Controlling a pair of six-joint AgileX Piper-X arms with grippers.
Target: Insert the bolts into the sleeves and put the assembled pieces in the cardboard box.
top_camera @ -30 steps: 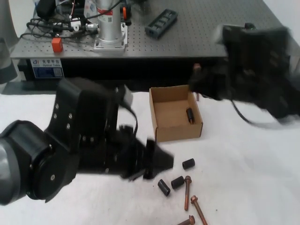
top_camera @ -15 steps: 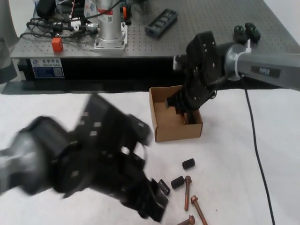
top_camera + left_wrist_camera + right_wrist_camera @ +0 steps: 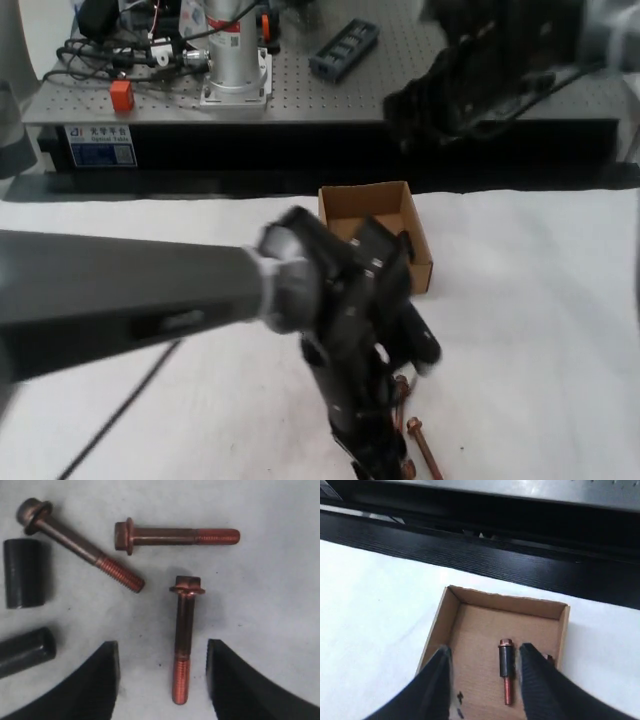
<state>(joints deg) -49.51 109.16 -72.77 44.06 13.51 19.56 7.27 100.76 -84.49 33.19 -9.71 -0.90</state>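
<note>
Three copper bolts lie on the white cloth: one (image 3: 182,635) runs lengthwise between my left gripper's (image 3: 162,680) open fingers, and two more (image 3: 177,534) (image 3: 82,544) lie just beyond it. Two black sleeves (image 3: 25,572) (image 3: 22,650) rest beside them. In the high view the left arm hangs low over this cluster (image 3: 425,450), hiding most of it. The cardboard box (image 3: 457,605) holds two assembled pieces (image 3: 506,665), each a bolt in a sleeve. Above the box my right gripper (image 3: 485,680) is open with nothing in it, and the right arm (image 3: 480,70) is raised at the back.
Behind the white cloth runs a black ledge and a perforated metal bench (image 3: 400,80) with a silver post (image 3: 235,60), cables, an orange block (image 3: 121,95) and a blue-grey tray (image 3: 345,48). The left arm's long link (image 3: 130,300) crosses the cloth.
The left arm swung right and came down over the loose bolts and sleeves. The right arm lifted up out of the cardboard box toward the back.
</note>
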